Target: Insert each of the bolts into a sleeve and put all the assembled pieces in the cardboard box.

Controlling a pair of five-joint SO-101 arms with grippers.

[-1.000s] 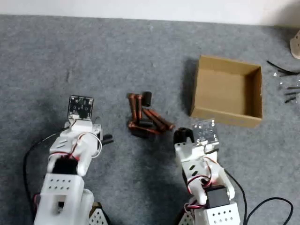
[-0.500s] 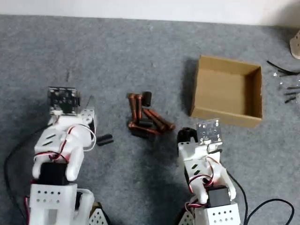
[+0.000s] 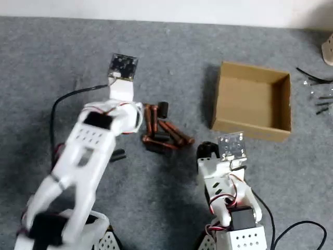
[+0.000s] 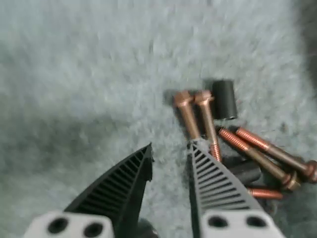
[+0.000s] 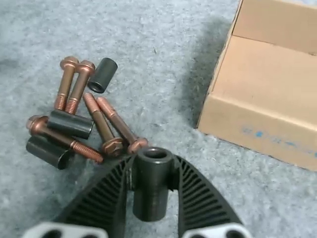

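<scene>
Wrist views: gripping one black cylindrical sleeve [image 5: 151, 193] upright in the right gripper [image 5: 152, 162]; left gripper [image 4: 170, 146] parted above copper-coloured threaded bolts [image 4: 187, 111] on the bench. Brown cardboard box [image 5: 257, 129] apparently empty; nothing assembled.

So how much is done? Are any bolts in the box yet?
Nothing is finished: the cardboard box looks empty. In hand: the right tool grips one black sleeve, and the open left tool hovers by the bolts. Left to do: all five bolts lie loose, none in a sleeve.
</scene>
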